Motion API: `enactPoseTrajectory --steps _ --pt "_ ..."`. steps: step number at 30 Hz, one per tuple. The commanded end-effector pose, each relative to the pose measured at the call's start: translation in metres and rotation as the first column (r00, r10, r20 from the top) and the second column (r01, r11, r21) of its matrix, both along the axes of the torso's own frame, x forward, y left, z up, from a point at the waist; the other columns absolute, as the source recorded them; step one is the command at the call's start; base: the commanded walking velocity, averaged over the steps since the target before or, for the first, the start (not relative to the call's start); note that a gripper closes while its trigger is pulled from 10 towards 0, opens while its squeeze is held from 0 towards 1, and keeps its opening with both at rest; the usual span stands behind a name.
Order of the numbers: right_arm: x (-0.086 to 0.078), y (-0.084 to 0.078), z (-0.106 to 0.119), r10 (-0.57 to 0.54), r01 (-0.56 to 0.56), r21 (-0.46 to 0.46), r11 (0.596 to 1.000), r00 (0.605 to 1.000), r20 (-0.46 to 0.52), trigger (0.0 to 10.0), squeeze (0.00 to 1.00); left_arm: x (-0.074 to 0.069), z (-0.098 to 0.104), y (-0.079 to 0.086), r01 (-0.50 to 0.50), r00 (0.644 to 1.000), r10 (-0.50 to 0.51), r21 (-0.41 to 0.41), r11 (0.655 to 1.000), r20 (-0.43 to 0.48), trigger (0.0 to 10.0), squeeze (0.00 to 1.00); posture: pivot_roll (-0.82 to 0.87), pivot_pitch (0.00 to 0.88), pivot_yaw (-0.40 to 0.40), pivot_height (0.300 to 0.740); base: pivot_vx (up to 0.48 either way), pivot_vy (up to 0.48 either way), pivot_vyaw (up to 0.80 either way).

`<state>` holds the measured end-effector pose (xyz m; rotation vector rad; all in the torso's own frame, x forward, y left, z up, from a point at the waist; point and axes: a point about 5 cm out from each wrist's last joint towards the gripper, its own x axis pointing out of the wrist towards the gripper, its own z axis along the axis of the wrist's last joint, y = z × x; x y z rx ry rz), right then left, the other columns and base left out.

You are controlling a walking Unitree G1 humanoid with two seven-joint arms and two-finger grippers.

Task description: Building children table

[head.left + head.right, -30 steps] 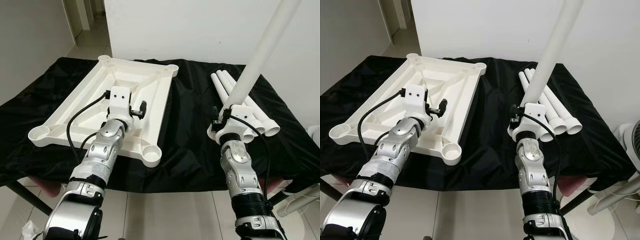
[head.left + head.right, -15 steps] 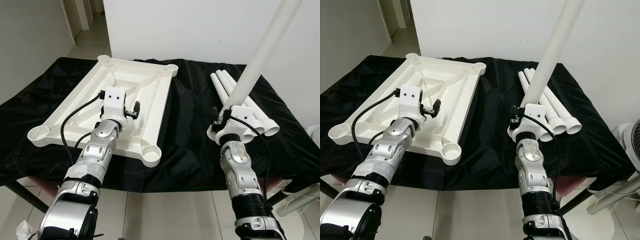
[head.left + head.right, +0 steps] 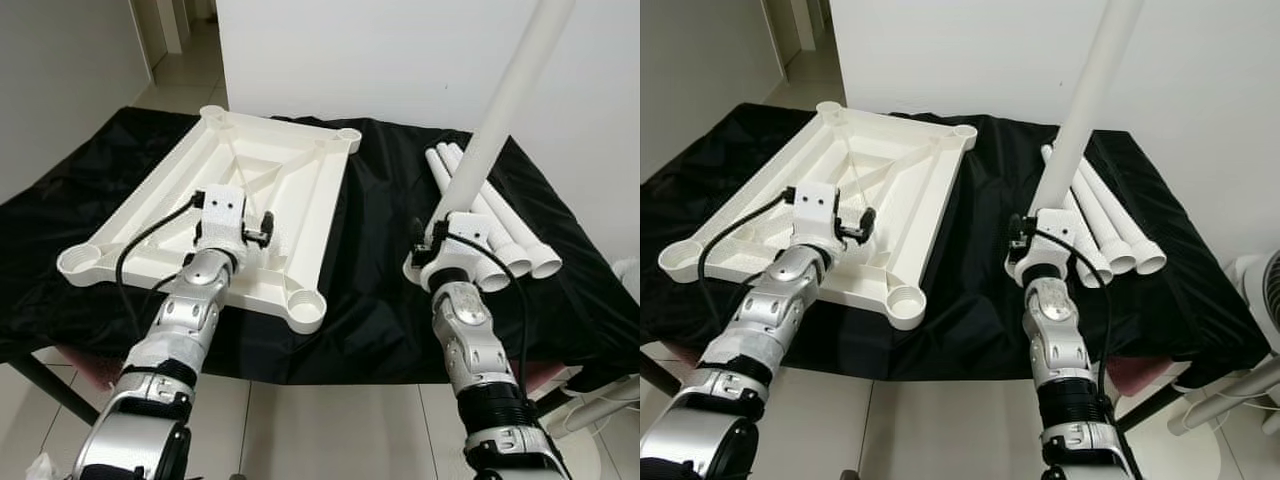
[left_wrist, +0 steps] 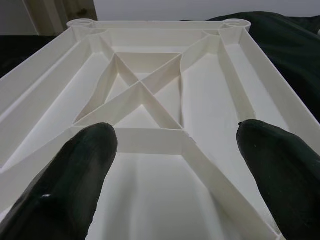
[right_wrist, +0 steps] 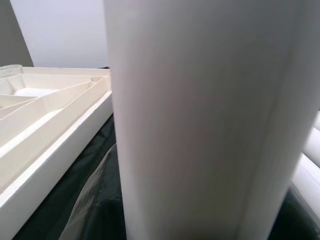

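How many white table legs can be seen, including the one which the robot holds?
4. One leg stands nearly upright in the right gripper. Three legs lie side by side on the black cloth, just behind that gripper. More may be hidden behind the held leg.

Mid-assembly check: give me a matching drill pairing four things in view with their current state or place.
Things:
1. left tool
2. right tool
3. tabletop
4. spare legs

States:
a. lying side by side on the black cloth
b. underside up, ribs showing
c. open, over the ribbed panel
d. holding a white leg that points up

Pairs: 1-c, 2-d, 3-b, 4-a
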<state>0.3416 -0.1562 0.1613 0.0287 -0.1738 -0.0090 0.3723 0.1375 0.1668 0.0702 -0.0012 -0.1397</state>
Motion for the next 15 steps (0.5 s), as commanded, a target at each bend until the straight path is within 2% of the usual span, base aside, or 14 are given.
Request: enactPoseTrajectory --steps 1,11,15 --pt "0.0017 0.001 0.0012 0.011 -0.011 0.001 1.0 1.0 0.008 10.0 0.0 -0.0026 -0.0024 0.0019 -0.017 1.0 0.017 0.011 1.0 -0.002 10.0 0.0 0.08 0.0 -0.061 0.74 0.0 0.0 0.0" --pt "0.0034 0.0009 -0.0027 0.034 -0.035 -0.018 0.999 0.999 -0.008 10.0 0.0 -0.0086 -0.0068 0.0065 -0.031 0.999 0.031 0.039 0.999 0.009 10.0 0.0 0.09 0.0 -0.086 0.74 0.0 0.0 0.0" --pt "0.003 -0.0007 -0.003 0.037 -0.037 -0.032 0.999 0.999 -0.008 10.0 0.0 -0.0101 -0.0086 0.0109 -0.057 0.998 0.057 0.021 0.998 0.006 10.0 0.0 0.07 0.0 -0.083 0.74 0.0 0.0 0.0"
